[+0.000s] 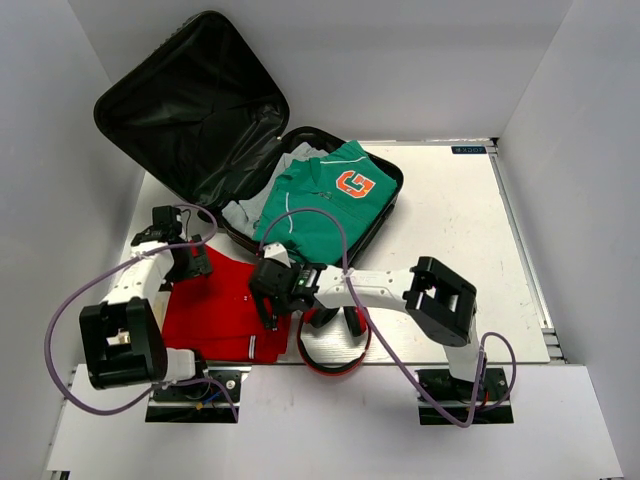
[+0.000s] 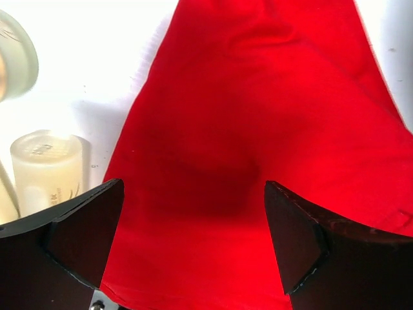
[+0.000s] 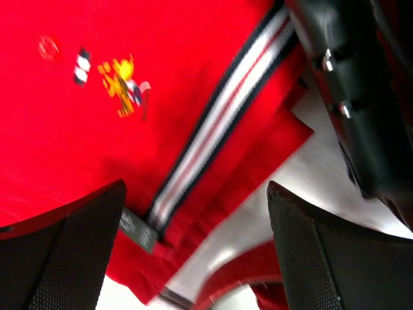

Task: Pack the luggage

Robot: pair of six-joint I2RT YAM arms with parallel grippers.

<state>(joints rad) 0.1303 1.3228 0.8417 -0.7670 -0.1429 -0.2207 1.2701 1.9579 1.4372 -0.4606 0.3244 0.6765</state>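
A large black hard-shell luggage lies open at the far left of a white bench. Its lid stands tilted up toward the back left corner and shows shiny black lining. The lower half rests flat on the bench. Inside it sits a folded green shirt with an orange letter G on the chest. The green shirt lies on top of a grey garment.

Nearer the arms, a red polo shirt lies flat on the bench, just in front of the luggage. Red and black headphones rest beside its right edge.

The left tool hovers over the far left part of the red polo shirt. In the left wrist view, its jaws stand wide apart around nothing, with red cloth below. A frosted bottle stands on the bench just beside the shirt.

The right tool hangs over the shirt's right edge. In the right wrist view, its jaws also stand wide apart and hold nothing. Below them are the shirt's small embroidered crest and a striped trim of dark blue, white and red. A black earcup of the headphones lies at the right.
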